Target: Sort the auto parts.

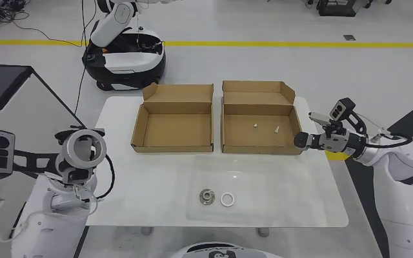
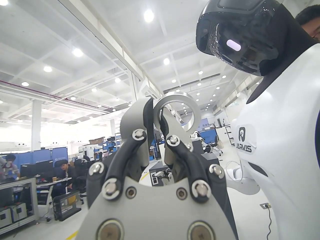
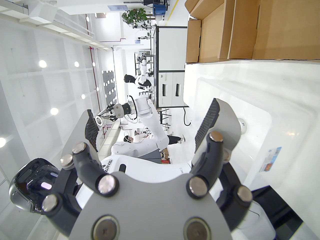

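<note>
Left pincer (image 2: 154, 111) astride metal ring (image 2: 194, 116)

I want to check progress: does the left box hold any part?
No, the left box has a bare floor; two white parts lie in the right box.

Your left gripper (image 2: 156, 113) is clamped on a ring (image 2: 193, 118) of bright metal. One of the fingers (image 2: 147, 116) presses on the outside of the ring's wall, and the other reaches through its hole, so the wall is pinched between the two pads. The rest of the ring stands clear beyond the fingertips, its opening turned toward you, with ceiling lights (image 2: 148, 15) behind it.
</note>
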You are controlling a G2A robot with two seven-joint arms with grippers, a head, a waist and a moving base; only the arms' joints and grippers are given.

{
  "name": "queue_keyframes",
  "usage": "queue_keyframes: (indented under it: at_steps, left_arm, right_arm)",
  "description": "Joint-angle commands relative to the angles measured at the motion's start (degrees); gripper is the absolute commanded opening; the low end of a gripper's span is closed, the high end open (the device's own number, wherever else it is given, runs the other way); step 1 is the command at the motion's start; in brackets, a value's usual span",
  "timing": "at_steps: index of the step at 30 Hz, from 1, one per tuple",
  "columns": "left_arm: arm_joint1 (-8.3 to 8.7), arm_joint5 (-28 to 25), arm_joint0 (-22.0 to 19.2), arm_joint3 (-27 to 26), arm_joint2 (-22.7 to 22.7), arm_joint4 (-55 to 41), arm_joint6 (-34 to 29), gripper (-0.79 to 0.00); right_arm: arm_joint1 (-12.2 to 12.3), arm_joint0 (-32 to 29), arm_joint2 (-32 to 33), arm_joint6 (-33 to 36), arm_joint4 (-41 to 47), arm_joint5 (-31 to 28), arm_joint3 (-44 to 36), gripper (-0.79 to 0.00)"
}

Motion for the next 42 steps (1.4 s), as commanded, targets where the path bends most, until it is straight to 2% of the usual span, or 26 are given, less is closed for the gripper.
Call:
queue_keyframes:
  at_steps: [1,6,10,14,19,24,31,37,42]
  left_arm:
    - [-0.13,2.83,-0.69,-0.65,1.67,-1.44,-2.67,-0.785]
    - [-0.31,9.3,-6.0,-0.74,5.39,-3.27,-12.18,-0.785]
    - [-0.58,12.97,-11.81,2.42,8.71,-2.77,-18.86,-0.785]
    - [-1.03,15.16,-16.67,5.61,12.06,-0.84,-22.74,-0.785]
    - [-1.42,17.83,-19.07,8.66,15.16,2.6,-27.72,-0.785]
    - [-1.64,17.82,-22.84,11.53,17.76,6.11,-34.13,-0.785]
    - [-2.44,16.45,-34.09,19.32,23.68,5.23,-46.06,-0.785]
    - [-3.78,17.31,-42.24,26.89,29.59,2.3,-51.88,-0.785]
    - [-4.81,17.71,-45.87,34.07,33.74,4.73,-53.63,-0.785]
  right_arm:
    - [0.0,0.0,0.0,0.0,0.0,0.0,0.0,0.0]
    - [0.0,0.0,0.0,0.0,0.0,0.0,0.0,0.0]
    - [0.0,0.0,0.0,0.0,0.0,0.0,0.0,0.0]
    - [0.0,0.0,0.0,0.0,0.0,0.0,0.0,0.0]
    - [0.0,0.0,0.0,0.0,0.0,0.0,0.0,0.0]
    - [0.0,0.0,0.0,0.0,0.0,0.0,0.0,0.0]
    - [0.0,0.0,0.0,0.0,0.0,0.0,0.0,0.0]
    - [0.0,0.0,0.0,0.0,0.0,0.0,0.0,0.0]
    - [0.0,0.0,0.0,0.0,0.0,0.0,0.0,0.0]
